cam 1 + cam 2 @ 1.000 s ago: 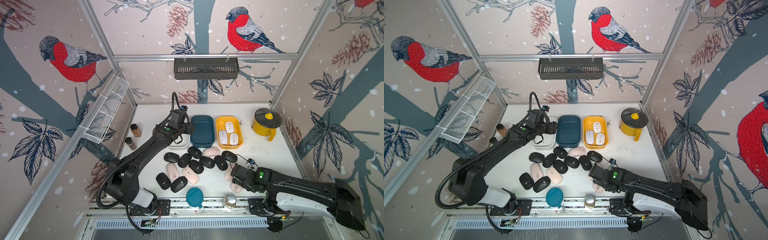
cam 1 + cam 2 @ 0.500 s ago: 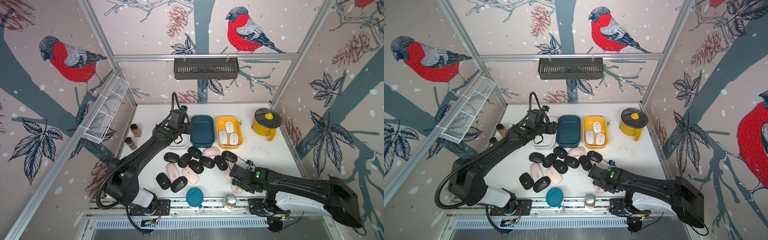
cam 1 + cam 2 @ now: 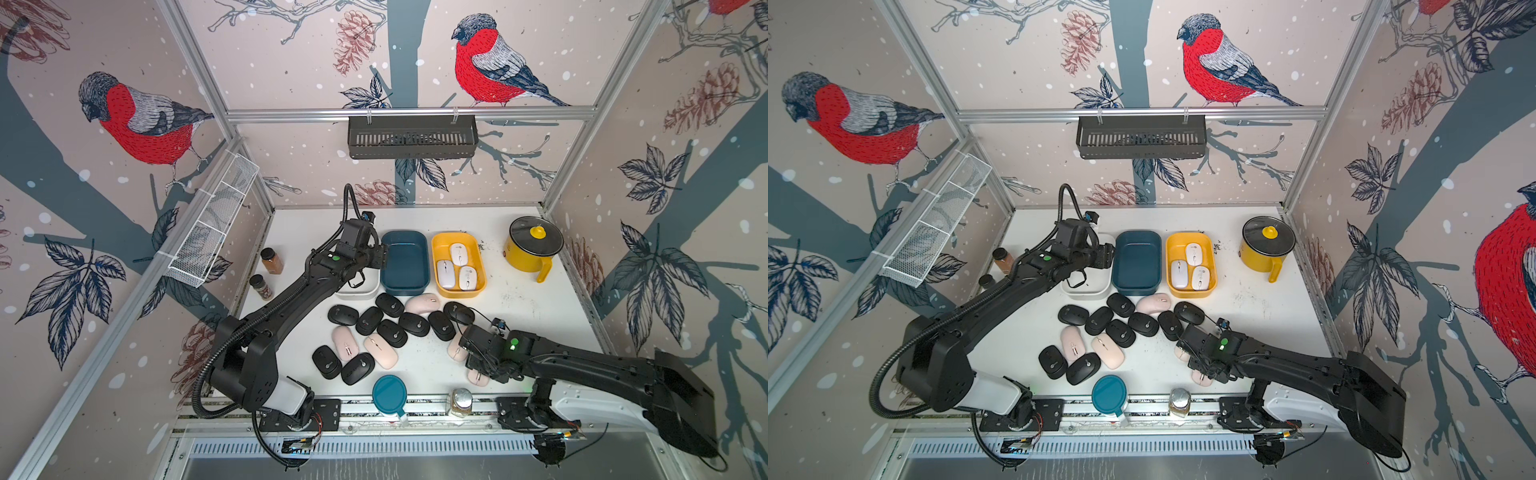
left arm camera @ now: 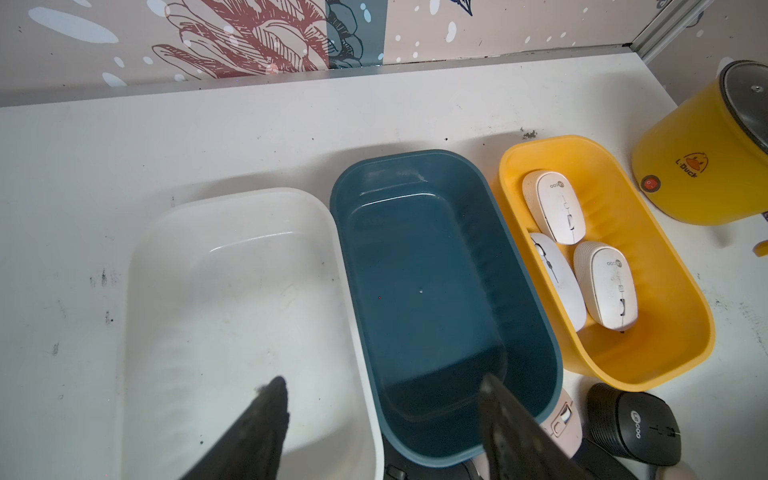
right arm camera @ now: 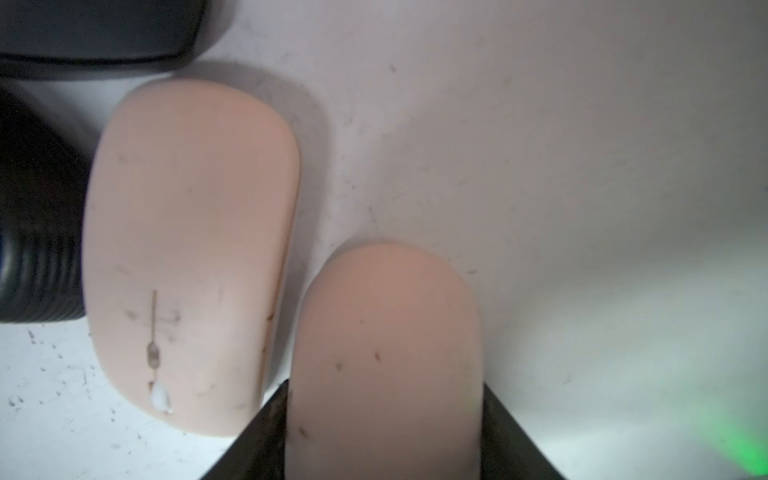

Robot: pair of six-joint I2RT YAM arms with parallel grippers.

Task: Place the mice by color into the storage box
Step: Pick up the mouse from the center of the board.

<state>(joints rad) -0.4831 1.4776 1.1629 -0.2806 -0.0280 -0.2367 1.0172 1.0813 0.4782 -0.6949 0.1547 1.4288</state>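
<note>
Right jaws have closed since a second ago and now clamp both long sides of a pink mouse [image 5: 386, 353]; the right arm has barely shifted. Held mouse sits low over the worktop [image 3: 519, 299], at 4 o'clock of the loose pile and mostly hidden under the wrist in both top views. Cannot tell if it is lifted. Second pink mouse [image 5: 191, 249] lies just beside it, and a black mouse [image 5: 37, 232] is just beside that one.

Left arm unchanged. Left jaws are partly open and grip nothing, hovering over the seam between the white box [image 4: 232, 291] and the blue box [image 4: 428, 291]. Yellow box [image 4: 623, 353] is at 3 o'clock of the blue box, touching it, and holds three white mice [image 4: 559, 208].

Loose pile of black mice [image 3: 392, 333] and pink mice [image 3: 423, 302] is mid-worktop, at 6 o'clock of the boxes.
</note>
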